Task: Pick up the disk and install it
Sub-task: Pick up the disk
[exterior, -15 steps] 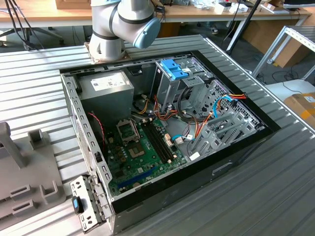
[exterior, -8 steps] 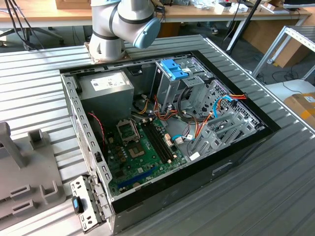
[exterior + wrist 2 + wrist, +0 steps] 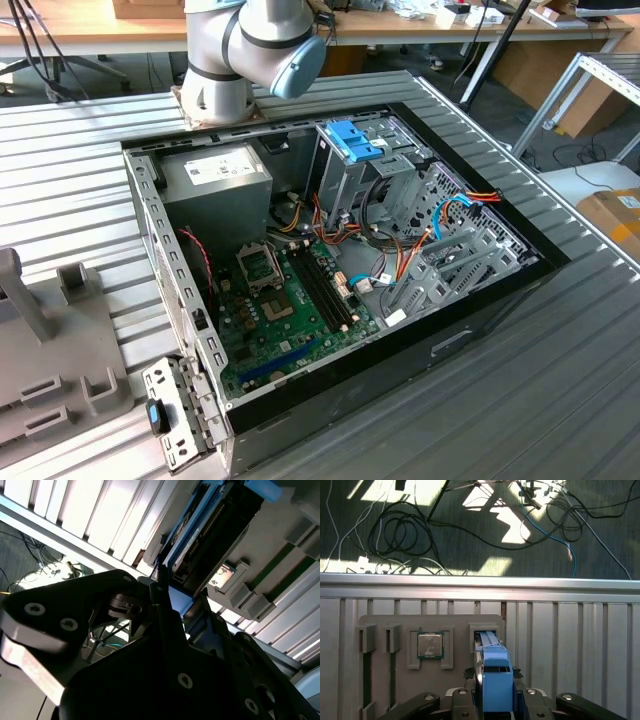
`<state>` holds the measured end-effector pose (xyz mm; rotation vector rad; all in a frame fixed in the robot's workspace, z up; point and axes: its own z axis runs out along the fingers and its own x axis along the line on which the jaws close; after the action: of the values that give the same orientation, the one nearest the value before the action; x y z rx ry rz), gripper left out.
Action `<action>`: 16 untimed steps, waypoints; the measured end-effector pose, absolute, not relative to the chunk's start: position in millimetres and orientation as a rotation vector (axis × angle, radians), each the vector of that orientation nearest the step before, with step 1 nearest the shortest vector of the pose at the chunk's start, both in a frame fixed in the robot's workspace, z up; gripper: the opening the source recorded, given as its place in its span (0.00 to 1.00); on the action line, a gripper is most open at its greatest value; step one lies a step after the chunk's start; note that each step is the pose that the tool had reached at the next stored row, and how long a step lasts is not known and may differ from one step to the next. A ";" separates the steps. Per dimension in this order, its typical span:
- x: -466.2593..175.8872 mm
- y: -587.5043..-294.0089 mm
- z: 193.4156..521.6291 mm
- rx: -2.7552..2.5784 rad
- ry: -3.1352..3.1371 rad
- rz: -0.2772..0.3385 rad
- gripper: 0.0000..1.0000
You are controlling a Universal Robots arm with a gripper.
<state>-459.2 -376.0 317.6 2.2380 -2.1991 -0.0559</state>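
Drawing the disk (image 3: 496,690), a flat black rectangular hard drive with a bright blue plastic rail, cleanly out of its seat is, as I judge it, the step in hand. In the first wrist view it stands on edge in 1 slot of the flat grey plastic holder plate (image 3: 455,625), which lies on the ribbed silver metal table (image 3: 570,645). The black metal gripper (image 3: 492,672) sits astride the drive's blue end; it is clamped on the drive. A good grasp lies square on the 2 broad faces and centred, so the drive does not swing. The pull should run straight along the slot, since any tilt could jam the rail against the slot walls. The small square silver processor chip (image 3: 430,646) rests in a recess just beside that slot and wants no knock. In the exterior view the open black computer case (image 3: 480,330), with its tall grey metal drive cage (image 3: 345,175), lies beside the holder.
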 end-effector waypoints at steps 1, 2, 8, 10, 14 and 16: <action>-459.2 -376.0 317.8 2.238 -2.199 -0.056 0.36; -459.2 -376.0 317.8 2.238 -2.199 -0.055 0.36; -459.2 -376.0 340.5 2.238 -2.199 -0.055 0.36; -459.2 -376.0 340.8 2.238 -2.199 -0.055 0.36; -459.2 -376.0 343.3 2.238 -2.199 -0.055 0.36; -459.2 -376.0 346.5 2.238 -2.199 -0.055 0.36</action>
<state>-459.2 -376.0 346.5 2.2380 -2.1991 -0.0552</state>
